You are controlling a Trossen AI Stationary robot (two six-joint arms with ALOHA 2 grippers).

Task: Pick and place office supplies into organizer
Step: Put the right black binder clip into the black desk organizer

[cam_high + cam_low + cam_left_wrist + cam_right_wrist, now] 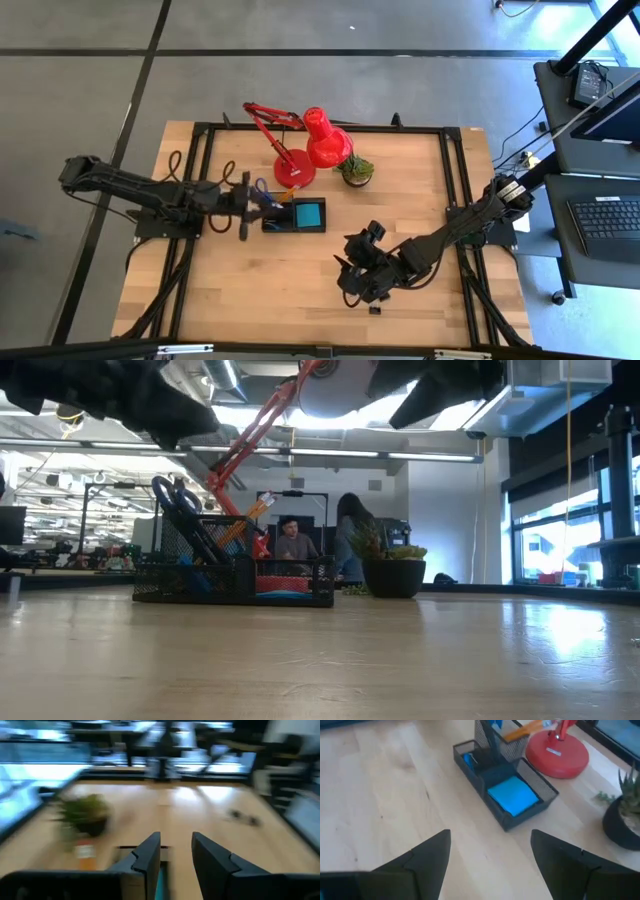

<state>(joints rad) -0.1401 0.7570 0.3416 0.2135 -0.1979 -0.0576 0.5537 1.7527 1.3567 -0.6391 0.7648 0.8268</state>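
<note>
Black mesh organizer (pixel 295 216) near counter (pixel 250 290) centre: blue note pad (pixel 513 794) in tray, scissors (pixel 178 500) and pencils (pixel 530 729) upright. Left tool (pixel 243 205) beside it, fingers parted, empty; right tool (pixel 357 280) partly open.

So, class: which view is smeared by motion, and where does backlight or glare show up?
Left wrist view: motion blur smears the potted plant and the room behind. Low view: bright windows and ceiling lights leave the organizer dark against them, with glare on the table. Right wrist view: the note pad reads clearly.
</note>
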